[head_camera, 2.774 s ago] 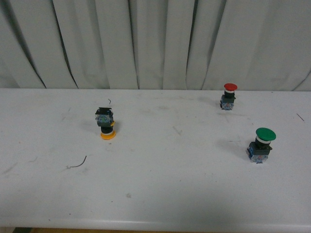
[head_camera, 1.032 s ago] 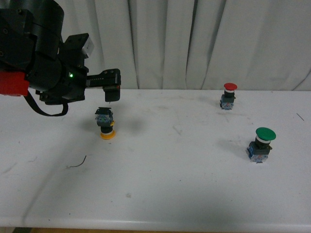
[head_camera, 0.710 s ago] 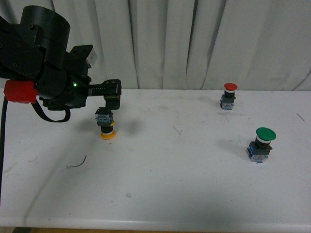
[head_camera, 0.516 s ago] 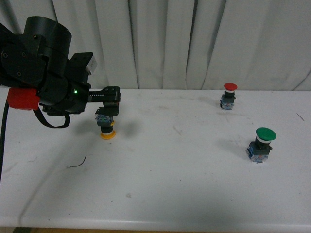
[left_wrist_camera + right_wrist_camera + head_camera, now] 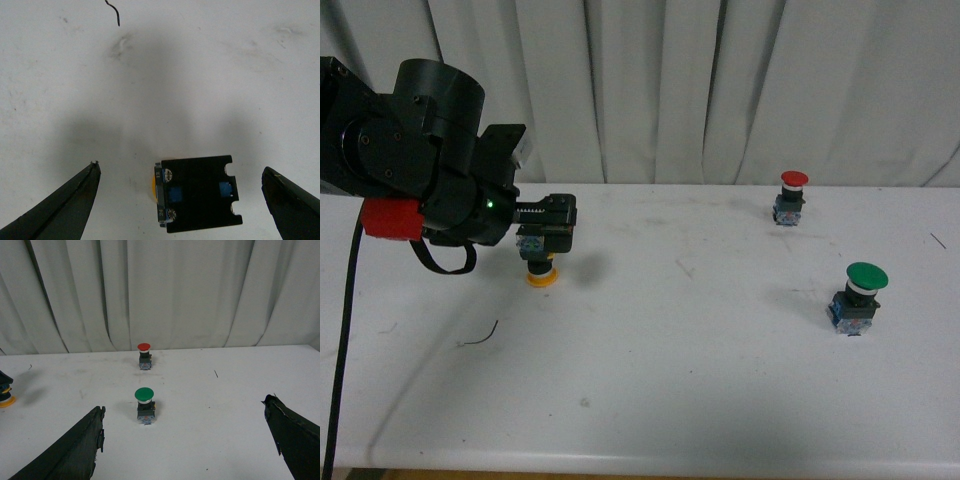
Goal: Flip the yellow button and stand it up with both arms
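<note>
The yellow button (image 5: 540,262) stands upside down on the white table (image 5: 670,390), its yellow-orange cap down and its black body up. My left gripper (image 5: 557,222) is open and hovers right over it, its fingers partly hiding the body. In the left wrist view the button's black body (image 5: 197,192) lies between the spread fingers (image 5: 72,202), untouched, and the gripper (image 5: 180,167) is open. My right gripper (image 5: 182,407) is open and empty, out of the front view. The yellow button shows at the edge of the right wrist view (image 5: 6,400).
A green-capped button (image 5: 860,298) stands upright at the right, and a red-capped button (image 5: 790,197) further back. Both show in the right wrist view, green (image 5: 144,405) and red (image 5: 144,355). A thin wire scrap (image 5: 480,338) lies front left. Grey curtains hang behind.
My left arm has come into view from the left and lowered toward the yellow button; the fingers now sit around its black body. The buttons have not moved.
</note>
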Motion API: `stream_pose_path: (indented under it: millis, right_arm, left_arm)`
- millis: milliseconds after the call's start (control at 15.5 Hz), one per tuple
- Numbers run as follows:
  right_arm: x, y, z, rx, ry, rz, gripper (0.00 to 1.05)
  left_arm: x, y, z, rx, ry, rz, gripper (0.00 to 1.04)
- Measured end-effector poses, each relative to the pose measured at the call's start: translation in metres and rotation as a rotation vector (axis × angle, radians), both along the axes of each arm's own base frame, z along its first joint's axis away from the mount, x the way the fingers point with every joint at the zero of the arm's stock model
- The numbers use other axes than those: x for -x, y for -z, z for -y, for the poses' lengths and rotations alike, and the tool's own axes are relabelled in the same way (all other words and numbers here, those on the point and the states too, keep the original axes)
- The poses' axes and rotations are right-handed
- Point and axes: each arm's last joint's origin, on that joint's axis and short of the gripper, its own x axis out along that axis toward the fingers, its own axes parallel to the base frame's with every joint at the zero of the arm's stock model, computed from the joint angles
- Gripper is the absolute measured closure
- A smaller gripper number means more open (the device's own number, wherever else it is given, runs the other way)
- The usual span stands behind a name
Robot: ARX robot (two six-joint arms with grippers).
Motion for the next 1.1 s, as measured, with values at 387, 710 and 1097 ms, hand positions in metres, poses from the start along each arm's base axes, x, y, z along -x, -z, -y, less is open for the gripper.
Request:
stream_pose_path:
  millis: [387,710,1097]
  right_arm:
    - [0.0,0.0,0.0,0.0,0.0,0.0,0.06]
    - [0.0,0.0,0.0,0.0,0.0,0.0,0.06]
    - [0.0,0.0,0.0,0.0,0.0,0.0,0.06]
  left_arm:
    - [-0.001,0.006,0.005,-0.009,0.006,-0.01,0.41]
    - [0.002,0.003,0.006,-0.011,0.016,-0.007,0.68]
    - [0.145,-0.1,0.025,0.09,0.14,0.272,0.69]
